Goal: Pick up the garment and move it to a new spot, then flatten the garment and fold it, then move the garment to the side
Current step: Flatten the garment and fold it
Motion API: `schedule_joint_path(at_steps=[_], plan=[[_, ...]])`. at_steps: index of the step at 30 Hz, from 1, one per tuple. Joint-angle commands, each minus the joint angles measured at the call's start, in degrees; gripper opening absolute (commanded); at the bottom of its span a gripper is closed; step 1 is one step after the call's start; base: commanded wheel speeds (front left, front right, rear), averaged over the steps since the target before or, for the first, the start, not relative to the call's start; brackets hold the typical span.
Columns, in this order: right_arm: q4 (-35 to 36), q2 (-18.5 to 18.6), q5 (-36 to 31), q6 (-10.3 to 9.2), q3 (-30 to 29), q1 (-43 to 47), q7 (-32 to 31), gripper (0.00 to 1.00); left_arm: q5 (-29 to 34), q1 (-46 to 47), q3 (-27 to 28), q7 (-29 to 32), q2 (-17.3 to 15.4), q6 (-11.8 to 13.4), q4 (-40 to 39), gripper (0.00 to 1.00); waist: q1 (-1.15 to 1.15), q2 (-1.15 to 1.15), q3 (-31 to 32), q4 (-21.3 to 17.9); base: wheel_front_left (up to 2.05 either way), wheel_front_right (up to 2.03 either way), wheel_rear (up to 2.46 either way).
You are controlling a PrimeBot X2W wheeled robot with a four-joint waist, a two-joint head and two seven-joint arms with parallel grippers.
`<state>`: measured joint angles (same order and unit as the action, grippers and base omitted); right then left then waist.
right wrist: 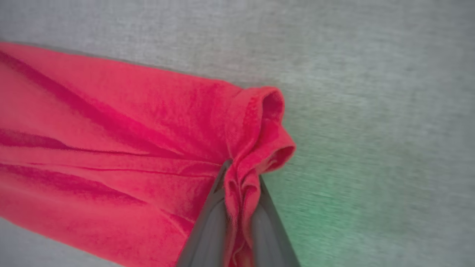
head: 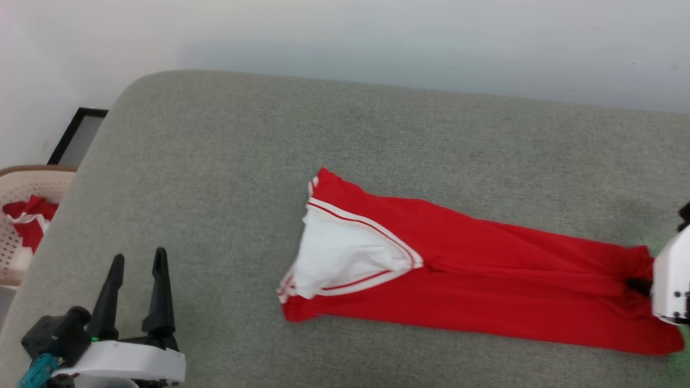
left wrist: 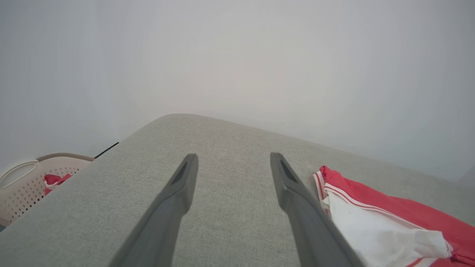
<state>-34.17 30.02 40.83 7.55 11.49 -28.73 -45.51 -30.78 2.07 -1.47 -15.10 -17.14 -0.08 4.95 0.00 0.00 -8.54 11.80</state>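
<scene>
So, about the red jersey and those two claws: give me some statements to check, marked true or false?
1. The right gripper is shut on one end of the jersey. True.
2. The left gripper grips the jersey too. False: it is open over bare cushion, apart from the jersey.
3. The jersey lies stretched out long on the cushion. True.
4. The basket is empty. False: a red-and-white cloth lies in it.
</scene>
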Motion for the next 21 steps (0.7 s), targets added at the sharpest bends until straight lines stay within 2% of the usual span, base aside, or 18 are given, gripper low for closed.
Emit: schedule_joint_path(at_steps=[1, 7, 13, 17, 21], plan=[[-1.0, 1.5, -0.7, -0.12, -0.2, -0.1, 0.5, 0.0, 0.7, -0.3, 0.4, 0.0, 0.4, -0.5, 0.2, 1.0, 0.0, 0.0, 0.3, -0.5, 0.0, 0.0, 0.0], [-4.4, 5.6, -2.1, -0.11, -0.9, -2.2, 2.9, 0.0, 1.9, -0.6, 1.4, 0.0, 1.4, -1.6, 0.7, 1.0, 0.0, 0.0, 0.8, -1.2, 0.0, 0.0, 0.0], [-8.0, 7.5, -4.0, -0.11, -0.4, -4.9, 3.4, 0.0, 2.7, -1.3, 2.1, 0.0, 1.7, -2.4, 1.7, 1.0, 0.0, 0.0, 1.6, -2.3, 0.0, 0.0, 0.0], [-6.4, 7.1, -3.7, -0.11, 1.9, -5.8, 2.4, 0.0, 2.8, -2.1, 2.7, 0.0, 1.9, -2.6, 2.3, 1.0, 0.0, 0.0, 2.9, -3.6, 0.0, 0.0, 0.0], [-1.3, 6.0, 0.1, -0.1, 4.2, -4.9, 0.3, 0.0, 2.8, -3.4, 3.3, 0.0, 2.1, -2.6, 2.5, 1.0, 0.0, 0.0, 4.7, -4.8, 0.0, 0.0, 0.0]])
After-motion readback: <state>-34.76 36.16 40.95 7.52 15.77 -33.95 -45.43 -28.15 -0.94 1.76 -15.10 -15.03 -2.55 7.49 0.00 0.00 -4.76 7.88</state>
